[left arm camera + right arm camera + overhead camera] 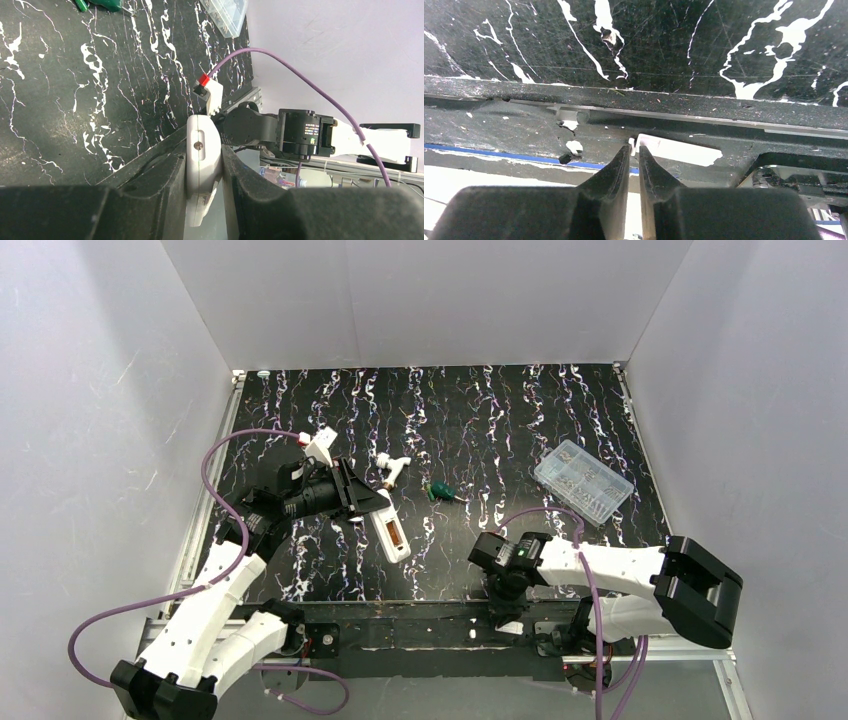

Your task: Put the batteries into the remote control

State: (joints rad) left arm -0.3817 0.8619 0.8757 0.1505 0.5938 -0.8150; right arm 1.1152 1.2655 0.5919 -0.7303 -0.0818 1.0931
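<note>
left hand (362,502) clamped on remote (402,550) end | remote's long axis runs from it toward near edge, battery (394,534) in bay | right hand (634,152) well apart, nearly together at white plate (679,150); grip unclear

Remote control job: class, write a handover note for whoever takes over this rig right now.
Left gripper: shut on one end of the slim white plastic remote control, bay facing up.
Right gripper: jaws nearly together at the near edge of the black marbled table, by a small flat white plate; grip unclear.
Done: one red-orange cylindrical battery seems seated in the bay.
Left: probably a second battery, not clearly visible anywhere.
</note>
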